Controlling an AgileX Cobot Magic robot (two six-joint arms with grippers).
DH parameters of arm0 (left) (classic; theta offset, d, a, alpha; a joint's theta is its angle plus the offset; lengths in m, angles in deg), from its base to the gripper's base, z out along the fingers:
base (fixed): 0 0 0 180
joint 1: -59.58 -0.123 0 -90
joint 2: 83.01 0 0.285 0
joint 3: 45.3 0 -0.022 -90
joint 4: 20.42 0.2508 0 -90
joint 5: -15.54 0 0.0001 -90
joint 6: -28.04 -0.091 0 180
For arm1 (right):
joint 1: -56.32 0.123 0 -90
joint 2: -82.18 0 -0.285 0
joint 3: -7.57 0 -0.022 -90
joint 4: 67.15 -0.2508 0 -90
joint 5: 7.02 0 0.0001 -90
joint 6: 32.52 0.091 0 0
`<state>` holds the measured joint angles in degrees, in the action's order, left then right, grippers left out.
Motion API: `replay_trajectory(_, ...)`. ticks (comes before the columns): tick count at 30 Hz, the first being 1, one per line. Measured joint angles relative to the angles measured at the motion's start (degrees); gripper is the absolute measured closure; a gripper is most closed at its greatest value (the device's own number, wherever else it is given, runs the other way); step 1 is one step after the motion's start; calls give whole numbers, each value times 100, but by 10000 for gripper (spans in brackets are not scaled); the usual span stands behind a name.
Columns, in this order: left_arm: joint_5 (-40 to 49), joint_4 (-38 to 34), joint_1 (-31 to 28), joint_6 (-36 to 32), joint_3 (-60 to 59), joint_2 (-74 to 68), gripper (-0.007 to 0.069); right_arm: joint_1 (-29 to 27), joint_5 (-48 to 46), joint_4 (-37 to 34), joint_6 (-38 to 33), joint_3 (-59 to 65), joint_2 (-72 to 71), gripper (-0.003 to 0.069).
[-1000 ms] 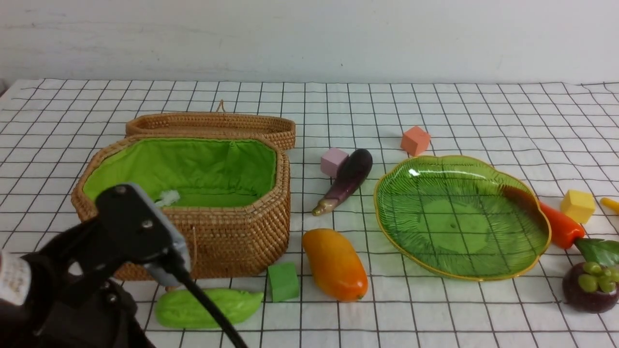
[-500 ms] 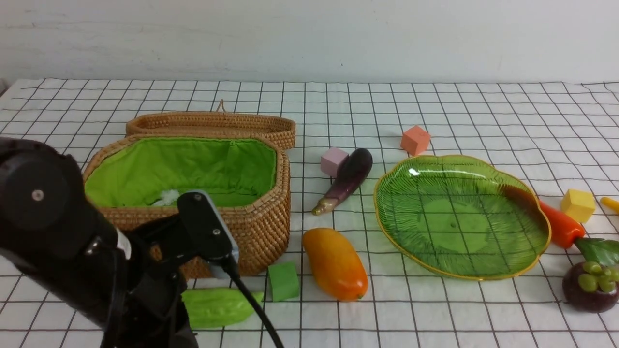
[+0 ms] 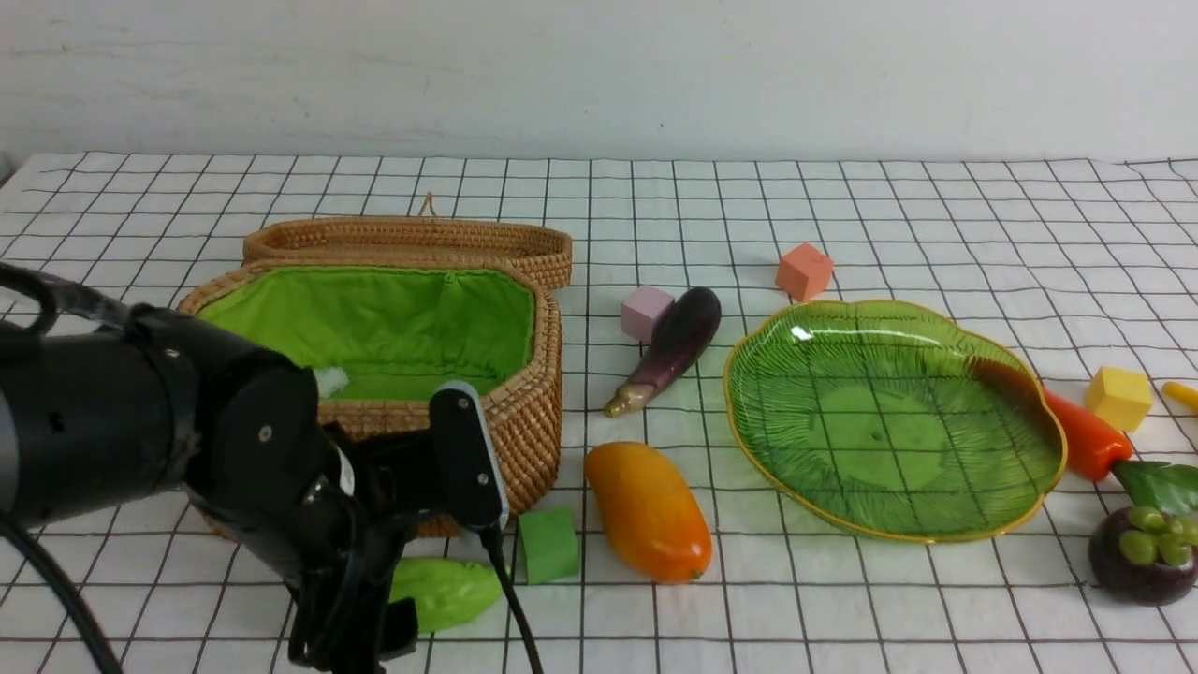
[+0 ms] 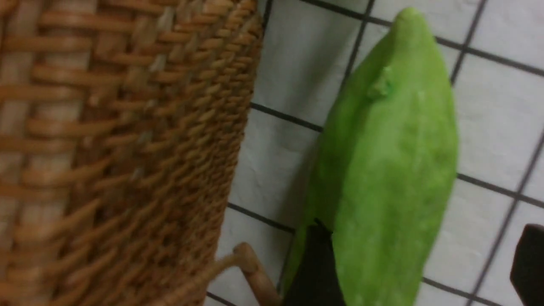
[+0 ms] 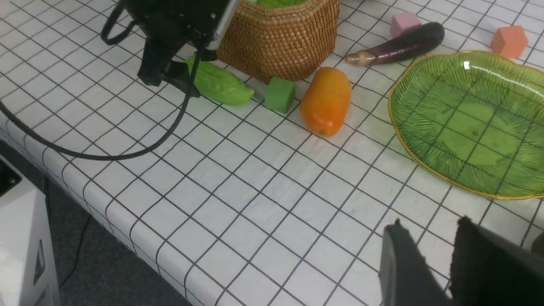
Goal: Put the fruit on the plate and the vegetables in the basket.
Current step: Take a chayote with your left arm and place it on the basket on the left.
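Lowered to the desk's near edge, the left gripper (image 4: pixel 420 238) straddles the gourd (image 4: pixel 391 170), jaws spread; off-centre squeezing could squirt it away.

I count three toy fruits: one mango (image 3: pixel 648 513), one mangosteen (image 3: pixel 1137 562), one banana (image 3: pixel 1181 396); three toy vegetables: one eggplant (image 3: pixel 676 348), one carrot (image 3: pixel 1081 435), one gourd (image 3: pixel 447 590); four little blocks: one pink cube (image 3: pixel 646 313), one orange cube (image 3: pixel 803 271), one green cube (image 3: pixel 548 545), one yellow cube (image 3: pixel 1119 399); one basket (image 3: pixel 505 440); one lid (image 3: pixel 412 240); one plate (image 3: pixel 889 421).
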<state>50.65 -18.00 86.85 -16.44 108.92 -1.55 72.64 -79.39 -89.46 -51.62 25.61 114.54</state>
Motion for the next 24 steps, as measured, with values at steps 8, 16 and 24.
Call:
replay_trajectory(8,34,43,-11,0,6,-481,98,0,0,-57,0,0,0,452)
replay_trajectory(16,450,-131,-11,0,-6,-466,198,0,0,-112,0,0,-7,445)
replay_trajectory(24,1045,-845,-11,0,332,966,198,0,0,-112,0,0,-7,445)
